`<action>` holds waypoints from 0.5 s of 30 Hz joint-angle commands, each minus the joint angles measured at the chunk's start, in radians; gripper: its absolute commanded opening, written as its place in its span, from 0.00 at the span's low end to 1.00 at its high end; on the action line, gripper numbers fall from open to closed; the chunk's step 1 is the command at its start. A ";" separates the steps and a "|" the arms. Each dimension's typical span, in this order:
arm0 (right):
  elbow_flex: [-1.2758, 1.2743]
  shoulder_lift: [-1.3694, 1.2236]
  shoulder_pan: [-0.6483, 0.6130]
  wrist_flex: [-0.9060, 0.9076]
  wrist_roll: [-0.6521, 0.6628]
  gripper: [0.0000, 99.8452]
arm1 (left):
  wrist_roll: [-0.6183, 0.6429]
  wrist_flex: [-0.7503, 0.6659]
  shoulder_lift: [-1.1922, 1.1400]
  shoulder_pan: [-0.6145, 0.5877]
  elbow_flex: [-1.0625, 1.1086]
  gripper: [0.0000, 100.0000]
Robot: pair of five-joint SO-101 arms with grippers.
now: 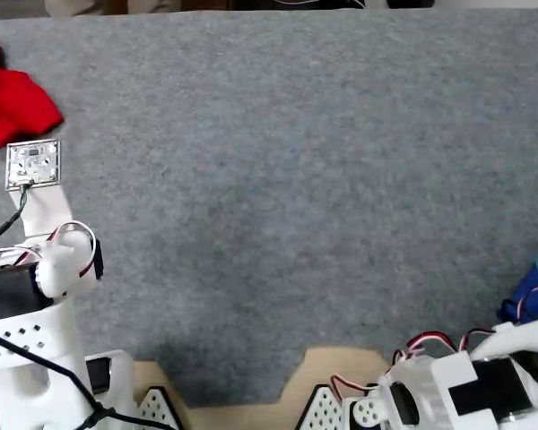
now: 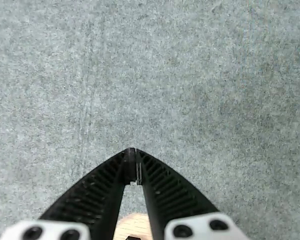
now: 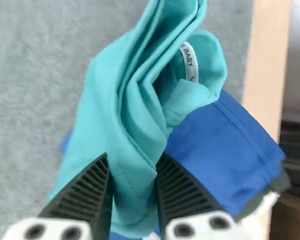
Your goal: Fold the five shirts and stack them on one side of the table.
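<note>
The right gripper (image 3: pixel 132 167) is pinching a fold of the teal shirt (image 3: pixel 135 100), which is hanging bunched over the blue shirt (image 3: pixel 225 150) at the edge of the grey mat (image 3: pixel 30 75). The left gripper (image 2: pixel 131 156) is hanging clenched and empty over that mat. The red shirt (image 1: pixel 9 103) is lying well apart.

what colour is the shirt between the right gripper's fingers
The shirt is teal; the right wrist view shows it best.

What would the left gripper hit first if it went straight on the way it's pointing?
The grey felt mat. The left gripper, shut, points at the mat with nothing in between, though how far off it lies is unclear.
</note>
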State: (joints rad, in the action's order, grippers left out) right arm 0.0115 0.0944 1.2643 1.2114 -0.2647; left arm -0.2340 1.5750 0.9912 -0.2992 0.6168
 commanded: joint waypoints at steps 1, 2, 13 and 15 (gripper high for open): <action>0.039 0.061 0.053 0.025 0.035 0.01 | -0.011 -0.003 0.013 -0.005 -0.011 0.02; 0.033 0.061 0.061 0.025 0.046 0.01 | -0.011 -0.003 0.013 -0.005 -0.011 0.02; 0.001 0.068 0.171 0.071 0.339 0.01 | -0.012 -0.046 0.010 -0.005 -0.009 0.02; 0.005 0.068 0.176 0.109 0.353 0.02 | -0.012 -0.054 0.005 -0.005 -0.011 0.02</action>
State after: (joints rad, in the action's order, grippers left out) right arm 0.0084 0.0944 1.4131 1.2804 0.0514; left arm -0.2386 1.5459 0.9912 -0.2992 0.6183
